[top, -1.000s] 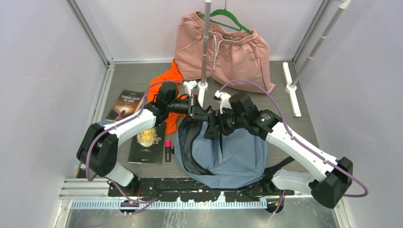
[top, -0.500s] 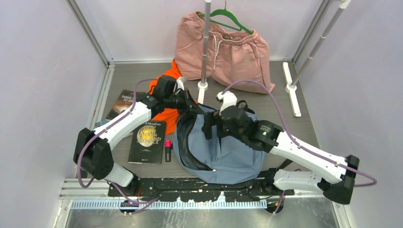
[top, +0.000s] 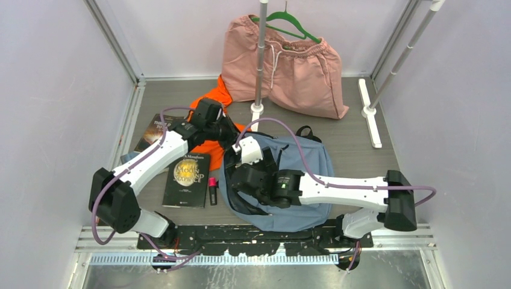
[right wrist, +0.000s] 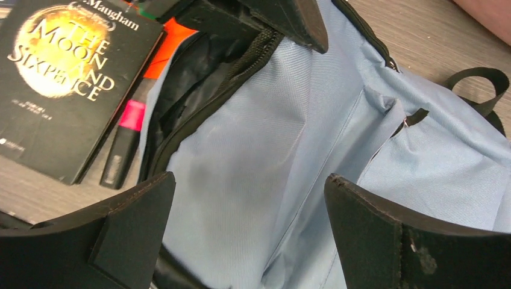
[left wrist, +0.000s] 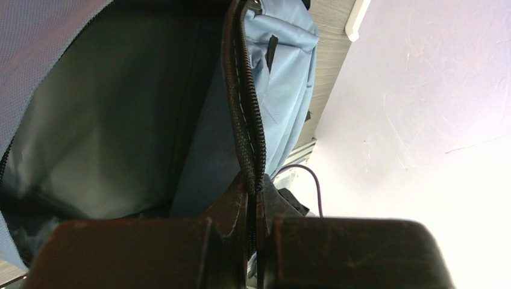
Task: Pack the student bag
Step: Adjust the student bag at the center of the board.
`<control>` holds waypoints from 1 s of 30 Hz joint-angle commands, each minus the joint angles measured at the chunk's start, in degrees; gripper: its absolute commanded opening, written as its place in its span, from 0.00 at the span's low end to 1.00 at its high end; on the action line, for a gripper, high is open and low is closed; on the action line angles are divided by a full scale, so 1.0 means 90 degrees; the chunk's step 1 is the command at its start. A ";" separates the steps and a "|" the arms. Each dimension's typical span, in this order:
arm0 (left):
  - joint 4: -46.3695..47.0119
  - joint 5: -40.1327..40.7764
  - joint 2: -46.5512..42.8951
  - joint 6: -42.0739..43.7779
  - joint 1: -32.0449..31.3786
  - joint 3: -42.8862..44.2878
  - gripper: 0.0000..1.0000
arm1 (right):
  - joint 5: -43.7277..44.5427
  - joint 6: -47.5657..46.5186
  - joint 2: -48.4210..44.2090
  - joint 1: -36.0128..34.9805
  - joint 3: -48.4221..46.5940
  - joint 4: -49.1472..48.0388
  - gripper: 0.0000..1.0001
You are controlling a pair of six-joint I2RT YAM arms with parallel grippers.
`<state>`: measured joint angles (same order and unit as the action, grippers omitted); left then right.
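Top external: student bag [top: 319,161] lies near-to-far, top away.

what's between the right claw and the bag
Nothing visible. The open right claw hangs right over the bag's blue fabric, beside its open mouth, with no item between. The left claw pinches the zipper edge.

Grey desk [top: 357,137]: student bag [top: 322,159] at 6 o'clock, two books [top: 190,180] and highlighter [top: 213,190] at 9, orange garment [top: 208,148] at 11, pink shorts [top: 295,72] at 12.
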<state>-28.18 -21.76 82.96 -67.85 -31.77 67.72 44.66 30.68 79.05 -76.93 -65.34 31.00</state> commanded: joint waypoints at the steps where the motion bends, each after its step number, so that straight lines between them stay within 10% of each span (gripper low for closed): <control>1: 0.0064 0.0300 -0.0478 -0.0276 0.0053 -0.0049 0.00 | 0.0698 0.0139 0.0059 -0.0035 -0.0157 -0.0654 1.00; 30: -0.0198 0.0279 -0.0809 -0.0708 0.0053 -0.0104 0.00 | 0.1767 -0.0213 0.1764 -0.1030 -0.0133 -0.0899 1.00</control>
<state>-31.20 -20.10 78.59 -73.17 -31.77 66.39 58.85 27.18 94.06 -86.02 -64.18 24.38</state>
